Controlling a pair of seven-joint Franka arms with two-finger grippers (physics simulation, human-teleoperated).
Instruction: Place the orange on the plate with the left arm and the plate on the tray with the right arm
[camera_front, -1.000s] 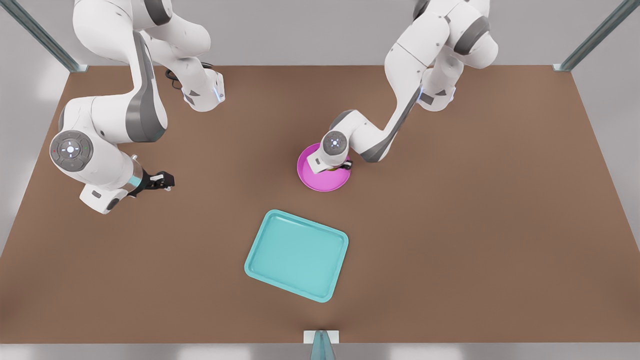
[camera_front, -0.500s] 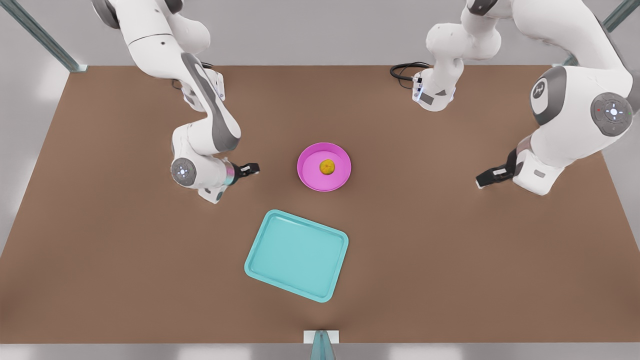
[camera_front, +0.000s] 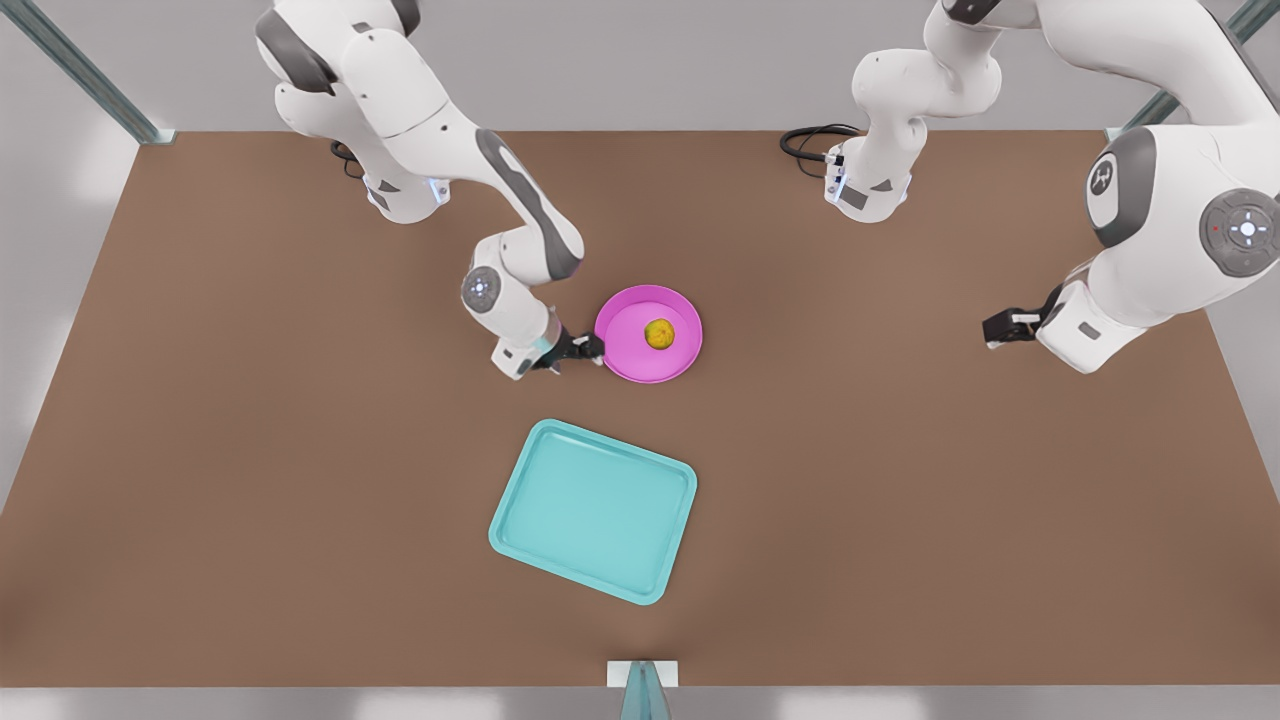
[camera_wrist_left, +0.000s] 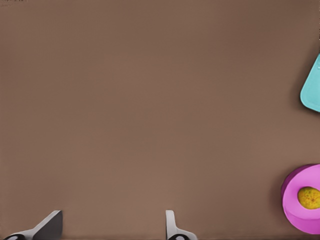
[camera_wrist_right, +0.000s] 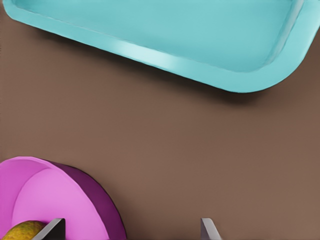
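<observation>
Scanning from the front view's left to its right, I read the scene like this.

Right gripper (camera_front: 590, 350): it sits at the plate's rim on the front view's left side, on the arm reaching in from that side. In my right wrist view its fingers (camera_wrist_right: 54, 228) stand spread apart, one over the plate's inside near the orange, the other over bare table outside the rim, so the rim lies between the jaws. I cannot tell whether either finger touches the plate.

Plate (camera_front: 626, 352): pink, flat on the brown table (camera_front: 900, 480), near the middle.

Orange (camera_front: 659, 333): resting inside the plate, a little toward the front view's right of its centre, free of both grippers.

Tray (camera_front: 530, 540): teal, lying skewed on the table, nearer the camera than the plate and apart from it.

Left gripper (camera_front: 1003, 328): waiting well off to the front view's right, over bare table. My left wrist view shows its fingers (camera_wrist_left: 172, 227) held wide apart with nothing between them, the plate and orange far off.

Writing: I can read no label or brand anywhere.
</observation>
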